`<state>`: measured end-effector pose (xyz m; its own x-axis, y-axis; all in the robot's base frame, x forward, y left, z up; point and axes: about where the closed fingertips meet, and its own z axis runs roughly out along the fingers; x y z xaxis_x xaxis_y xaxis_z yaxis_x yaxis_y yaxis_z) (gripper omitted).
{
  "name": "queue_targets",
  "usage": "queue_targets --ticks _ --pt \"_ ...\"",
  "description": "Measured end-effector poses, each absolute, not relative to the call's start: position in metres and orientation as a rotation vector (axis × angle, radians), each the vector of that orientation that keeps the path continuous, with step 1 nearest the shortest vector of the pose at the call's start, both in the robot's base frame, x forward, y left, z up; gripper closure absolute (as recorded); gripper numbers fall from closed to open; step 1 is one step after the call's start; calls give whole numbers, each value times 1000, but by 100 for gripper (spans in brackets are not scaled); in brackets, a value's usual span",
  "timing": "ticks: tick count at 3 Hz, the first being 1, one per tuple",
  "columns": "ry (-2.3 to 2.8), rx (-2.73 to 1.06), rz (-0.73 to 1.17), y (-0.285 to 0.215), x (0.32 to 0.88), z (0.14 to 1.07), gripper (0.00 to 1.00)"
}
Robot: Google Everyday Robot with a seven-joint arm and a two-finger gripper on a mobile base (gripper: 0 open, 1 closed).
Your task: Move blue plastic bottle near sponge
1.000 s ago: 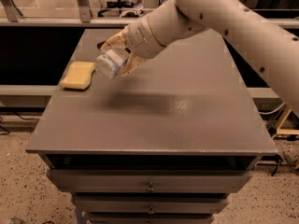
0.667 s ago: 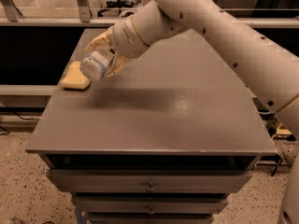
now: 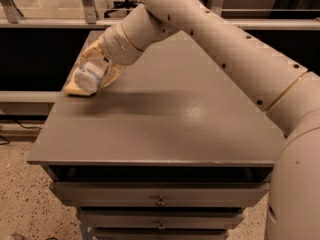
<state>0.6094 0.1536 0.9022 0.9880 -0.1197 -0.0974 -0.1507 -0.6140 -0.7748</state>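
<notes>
My gripper (image 3: 96, 70) is at the left edge of the grey table (image 3: 165, 119), shut on the blue plastic bottle (image 3: 91, 74). The bottle is clear and pale bluish with a white label, and its end points toward the camera. It hangs low, right over the sponge (image 3: 74, 89). The sponge is pale yellow and lies at the table's left edge; the bottle and the fingers hide most of it. I cannot tell whether the bottle touches the sponge.
My arm reaches across the table from the right. Drawers (image 3: 160, 200) sit under the tabletop. A dark shelf (image 3: 30, 59) and metal frames stand behind the table. The speckled floor (image 3: 20, 194) drops off to the left.
My gripper has carried the bottle leftward and down, from above the table beside the sponge to right over it.
</notes>
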Motion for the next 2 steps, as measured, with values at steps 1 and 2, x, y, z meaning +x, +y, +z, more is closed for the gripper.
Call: queue_targets --ticks 1,2 --pt "237 -2288 34 156 618 891 100" --pt "243 -2314 69 154 625 879 100"
